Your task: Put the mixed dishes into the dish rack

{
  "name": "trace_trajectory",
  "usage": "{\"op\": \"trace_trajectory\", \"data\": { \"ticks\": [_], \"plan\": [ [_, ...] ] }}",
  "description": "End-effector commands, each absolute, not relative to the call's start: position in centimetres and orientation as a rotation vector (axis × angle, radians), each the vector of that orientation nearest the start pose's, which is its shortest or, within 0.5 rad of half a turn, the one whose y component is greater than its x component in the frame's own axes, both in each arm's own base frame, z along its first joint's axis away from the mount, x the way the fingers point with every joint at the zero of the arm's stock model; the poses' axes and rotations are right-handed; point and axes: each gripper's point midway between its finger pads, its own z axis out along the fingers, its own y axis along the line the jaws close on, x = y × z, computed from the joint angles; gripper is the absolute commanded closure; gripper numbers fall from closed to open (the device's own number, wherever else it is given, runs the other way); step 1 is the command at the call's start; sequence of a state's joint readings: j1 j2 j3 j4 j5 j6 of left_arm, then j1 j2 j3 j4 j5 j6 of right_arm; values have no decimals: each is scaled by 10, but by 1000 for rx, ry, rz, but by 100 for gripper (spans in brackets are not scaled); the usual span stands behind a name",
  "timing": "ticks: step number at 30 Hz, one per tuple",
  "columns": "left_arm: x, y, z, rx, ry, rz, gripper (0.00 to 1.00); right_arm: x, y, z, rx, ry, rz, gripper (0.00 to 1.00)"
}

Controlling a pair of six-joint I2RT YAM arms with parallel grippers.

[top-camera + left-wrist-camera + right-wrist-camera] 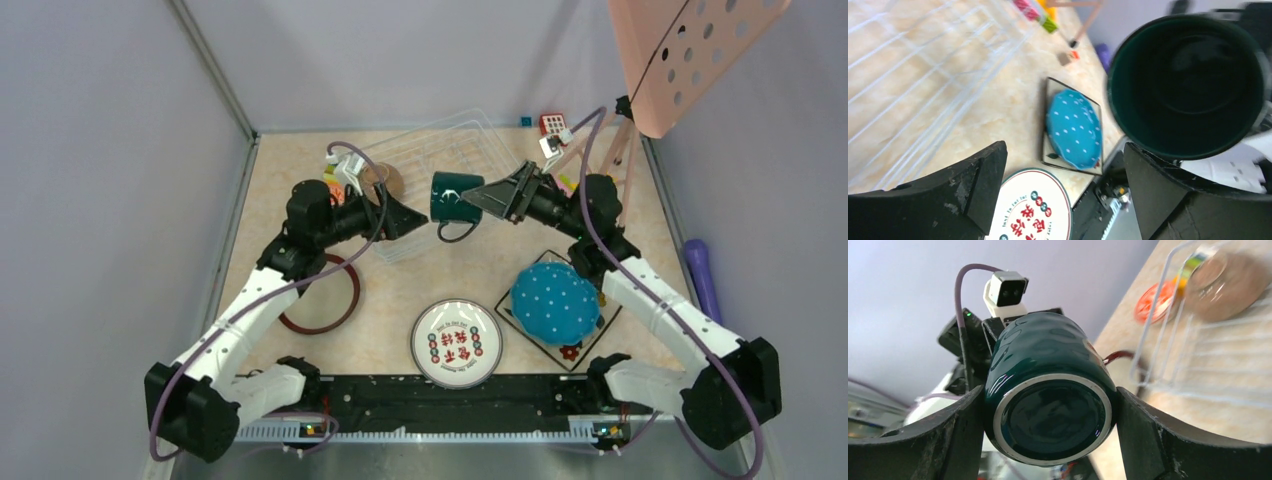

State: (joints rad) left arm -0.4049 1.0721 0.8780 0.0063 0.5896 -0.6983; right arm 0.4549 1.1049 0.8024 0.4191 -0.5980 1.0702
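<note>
dark green mug (1048,355) looks glazed, prob slick + chippy; right gripper (1050,415) jaws pinch its barrel, left gripper (1064,155) jaws wide, empty

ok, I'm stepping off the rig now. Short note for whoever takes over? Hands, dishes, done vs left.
Left hand: open, empty, next to the mug.
Right hand: closed on the dark green mug, held on its side at the dish rack.
Done: brown bowl appears to be in the rack.
Left: rack the mug. Then the small orange-and-white bowl, on the table beside the rack. Also the dark red-rimmed plate, the white plate with red characters, and the blue dotted plate lying on the black square plate, all on the table nearer the arm bases.
</note>
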Motion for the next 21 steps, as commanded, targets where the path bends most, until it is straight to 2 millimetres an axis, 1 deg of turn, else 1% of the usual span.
{"op": "trace_trajectory", "data": {
  "ticks": [1,3,4,7,10,11,12,13,15,17,19,21],
  "plan": [
    [282,-206,285,42,1987,-1039,8,289,263,371,-348,1573,1251,94],
    [284,-196,278,8,2021,-959,8,304,261,374,-442,1540,1111,97],
    [285,-191,275,-9,2033,-926,8,313,261,369,-476,1536,1047,98],
    [285,-179,269,-43,2035,-856,8,336,265,369,-628,1458,895,98],
    [285,-168,264,-79,2046,-798,8,354,277,370,-767,1396,830,93],
    [285,-165,263,-89,2049,-779,8,361,285,361,-834,1392,827,93],
    [286,-162,261,-98,2052,-763,7,364,289,367,-883,1357,804,93],
    [286,-160,260,-108,2055,-749,7,369,293,365,-936,1336,788,95],
    [287,-156,257,-121,2056,-725,7,383,301,354,-1013,1328,756,100],
    [288,-153,256,-131,2058,-703,7,394,306,348,-1089,1298,710,100],
    [287,-150,254,-134,2061,-684,7,400,312,337,-1196,1254,673,100],
    [286,-147,254,-139,2061,-674,7,411,316,333,-1242,1227,636,100]
  ]
}}
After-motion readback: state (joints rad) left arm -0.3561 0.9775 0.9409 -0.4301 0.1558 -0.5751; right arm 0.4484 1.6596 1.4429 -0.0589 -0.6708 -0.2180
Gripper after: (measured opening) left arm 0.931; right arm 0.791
